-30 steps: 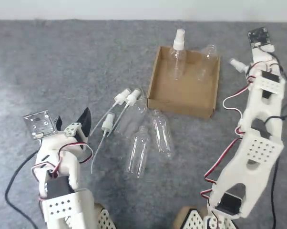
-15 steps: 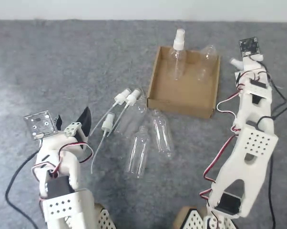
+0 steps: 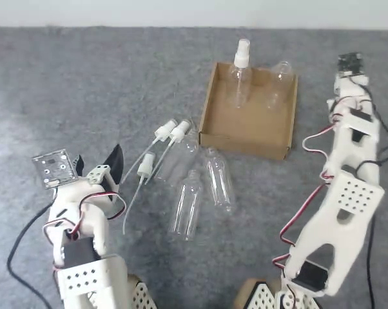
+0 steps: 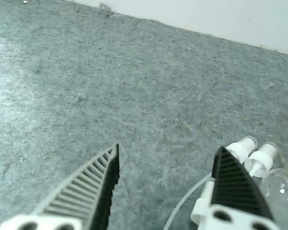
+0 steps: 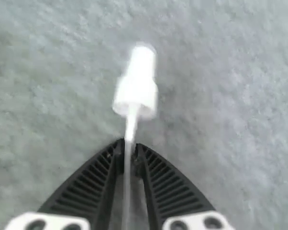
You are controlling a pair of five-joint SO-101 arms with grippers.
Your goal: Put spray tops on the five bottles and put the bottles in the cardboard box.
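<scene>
The right arm is stretched out along the right side of the shallow brown cardboard box [image 3: 242,145], its wrist up by the box's far right corner. In its wrist view the right gripper [image 5: 128,148] has its black ribbed jaws pinched narrow on the thin dip tube of a white spray top [image 5: 137,88]. The head of the top sticks out past the fingertips over the grey carpet [image 3: 84,84].

The left arm sits at the near left of the carpet. The left gripper [image 4: 169,151] has its jaws spread wide with nothing between them, and it points at bare carpet, with the loose parts off to its right.

Inside the box lies a clear plastic bottle with a white spray top fitted [image 3: 239,84], its head poking over the far rim. Beside it, in the far right corner, lies a second clear bottle [image 3: 279,80].

On the carpet between the left arm and the box lie three loose white spray tops with long tubes. Two of them [image 3: 165,129] [image 3: 179,131] lie side by side, and the third [image 3: 145,166] is a little nearer the left arm. Three clear bottles lie on their sides there too. One [image 3: 180,154] lies right by the pair of tops, another [image 3: 187,205] is nearer me, and the last [image 3: 220,180] is just in front of the box.
</scene>
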